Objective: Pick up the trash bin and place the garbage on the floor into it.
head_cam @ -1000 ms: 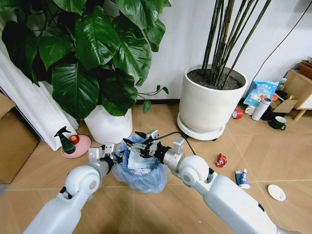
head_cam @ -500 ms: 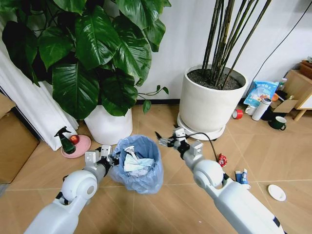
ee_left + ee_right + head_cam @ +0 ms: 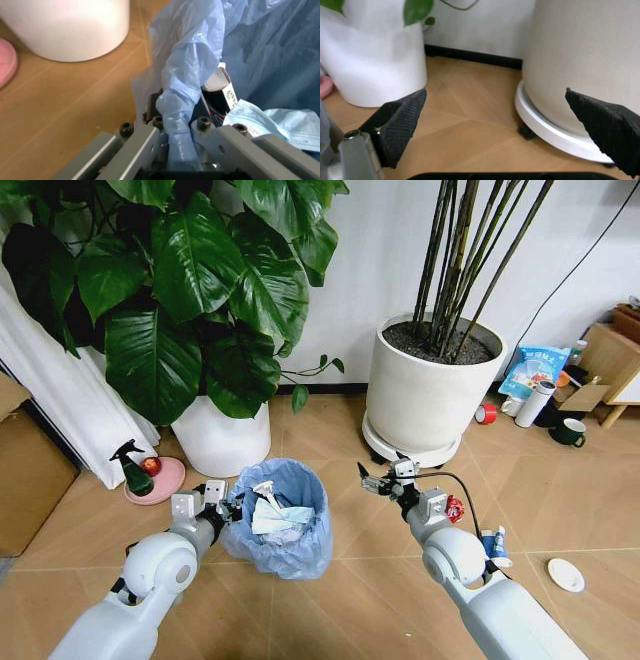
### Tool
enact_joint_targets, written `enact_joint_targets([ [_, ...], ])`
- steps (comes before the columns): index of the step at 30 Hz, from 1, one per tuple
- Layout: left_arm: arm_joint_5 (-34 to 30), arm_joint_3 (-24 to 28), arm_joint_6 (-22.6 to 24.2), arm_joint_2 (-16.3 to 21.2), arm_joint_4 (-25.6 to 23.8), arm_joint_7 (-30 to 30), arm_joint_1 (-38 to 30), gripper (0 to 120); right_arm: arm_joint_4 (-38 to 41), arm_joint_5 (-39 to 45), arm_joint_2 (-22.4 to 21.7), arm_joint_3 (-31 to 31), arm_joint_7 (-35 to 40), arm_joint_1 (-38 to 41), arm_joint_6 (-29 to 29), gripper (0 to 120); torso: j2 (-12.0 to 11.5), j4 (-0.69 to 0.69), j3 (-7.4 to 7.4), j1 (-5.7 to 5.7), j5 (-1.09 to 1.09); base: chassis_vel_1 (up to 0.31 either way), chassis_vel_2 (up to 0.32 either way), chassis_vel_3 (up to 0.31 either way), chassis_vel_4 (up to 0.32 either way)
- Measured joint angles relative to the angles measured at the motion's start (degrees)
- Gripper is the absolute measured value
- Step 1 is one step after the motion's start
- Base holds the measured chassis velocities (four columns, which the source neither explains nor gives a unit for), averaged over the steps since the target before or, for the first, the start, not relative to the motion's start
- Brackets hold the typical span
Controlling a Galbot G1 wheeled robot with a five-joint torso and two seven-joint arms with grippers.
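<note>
floor (image 3: pixel 330 600): chevron wood | on it: red wrapper (image 3: pixel 457 509), small bottle (image 3: pixel 495 544), white lid (image 3: pixel 566 574), two plant pots (image 3: pixel 432 395)

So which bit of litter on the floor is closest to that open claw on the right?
The red crumpled wrapper, just beside the right gripper arm; the small bottle and white lid lie farther off.

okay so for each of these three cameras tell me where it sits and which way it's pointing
Head view: on the head, looking forward and down at the floor; both arms show.
Left wrist view: on the left wrist, facing the trash bin; left gripper clamps its rim.
Right wrist view: on the right wrist, facing the plant pots; right gripper fingers spread.
Shared: head and left wrist views both show the bin.
</note>
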Motion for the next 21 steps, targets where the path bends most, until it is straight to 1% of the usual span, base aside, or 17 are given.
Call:
enact_joint_targets([
  [3,0.0,0.01,-0.01,0.1,-0.37,0.04,0.24,0,0.0,-0.08,0.24,0.4,-0.03,-0.46,0.04,100,0.0,-0.04,0.0,0.0,0.01,-0.161,-0.153,0.149,0.149],
  [4,0.0,0.01,-0.01,0.13,-0.52,0.04,0.41,0,0.0,-0.08,0.26,0.42,-0.05,-0.54,0.05,100,0.0,-0.01,0.0,-0.01,0.01,-0.183,-0.164,0.157,0.187],
  [21,0.25,-0.15,-0.05,-0.16,-1.9,0.05,1.68,0,0.47,-0.89,0.55,2.21,-0.16,-2.97,0.11,100,0.0,-0.01,0.0,0.0,0.02,-0.17,-0.16,0.166,0.163],
])
